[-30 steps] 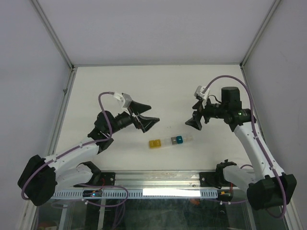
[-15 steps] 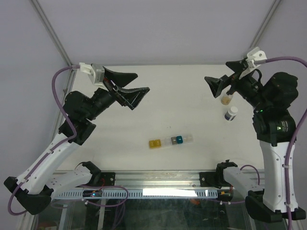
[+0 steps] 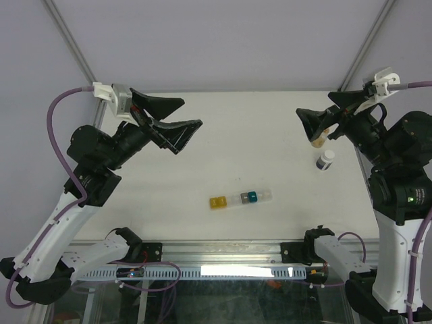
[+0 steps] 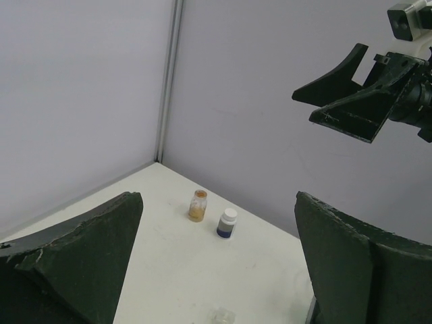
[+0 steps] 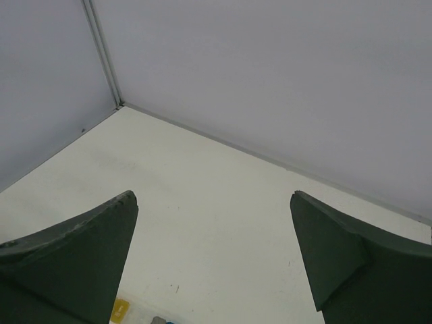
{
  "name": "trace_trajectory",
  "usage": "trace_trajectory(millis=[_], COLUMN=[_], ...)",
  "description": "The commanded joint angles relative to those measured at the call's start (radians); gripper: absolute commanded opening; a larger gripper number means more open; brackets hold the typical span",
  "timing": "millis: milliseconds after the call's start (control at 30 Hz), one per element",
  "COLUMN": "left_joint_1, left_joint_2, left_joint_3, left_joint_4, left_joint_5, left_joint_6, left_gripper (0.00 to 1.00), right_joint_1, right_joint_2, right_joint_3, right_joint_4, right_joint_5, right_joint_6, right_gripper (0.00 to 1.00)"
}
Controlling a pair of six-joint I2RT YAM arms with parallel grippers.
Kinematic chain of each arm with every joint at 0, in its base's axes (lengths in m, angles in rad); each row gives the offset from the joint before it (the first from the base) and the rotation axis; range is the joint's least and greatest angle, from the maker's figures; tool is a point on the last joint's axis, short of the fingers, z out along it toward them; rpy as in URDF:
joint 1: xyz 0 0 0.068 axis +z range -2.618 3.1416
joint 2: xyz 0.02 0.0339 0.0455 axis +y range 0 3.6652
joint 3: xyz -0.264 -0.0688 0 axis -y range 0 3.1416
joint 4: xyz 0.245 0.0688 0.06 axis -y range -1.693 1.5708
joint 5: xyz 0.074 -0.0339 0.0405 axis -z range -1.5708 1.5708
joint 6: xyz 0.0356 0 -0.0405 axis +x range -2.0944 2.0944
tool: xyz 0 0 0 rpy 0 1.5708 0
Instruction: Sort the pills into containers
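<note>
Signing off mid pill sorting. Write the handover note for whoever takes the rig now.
Left claw: open, empty, raised over the table's left side.
Right claw: open, empty, raised at far right.
Pill box: middle of the table, no claw near it.
Pills: tan mass in the amber vial near the right wall, white-capped bottle beside it.
Done: nothing visibly sorted; cells too small to check.
Left to do: get pills into the cells.

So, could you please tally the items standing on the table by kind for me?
Pill-box row: 1
Vial of tan pills: 1
White-capped bottle: 1
Total: 3
</note>
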Motion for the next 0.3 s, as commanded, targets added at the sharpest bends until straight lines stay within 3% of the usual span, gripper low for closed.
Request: trace_trajectory(millis=[0,267], left_joint_1=[0.006,0.006], left_joint_2=[-0.015,-0.025], left_joint_3=[0.031,0.011], left_joint_4=[-0.031,-0.034], left_joint_5=[0.000,0.002], left_joint_6=[0.019,0.030], left_gripper=[0.99,0.99], right_joint_1=[-0.001,-0.001], right_joint_2=[-0.005,-0.013], right_joint_3=[0.037,0.005], right_joint_4=[-0.010,-0.006], right_joint_5=[0.031,0.032], right_joint_6=[0.018,-0.014], right_gripper=[0.99,0.99])
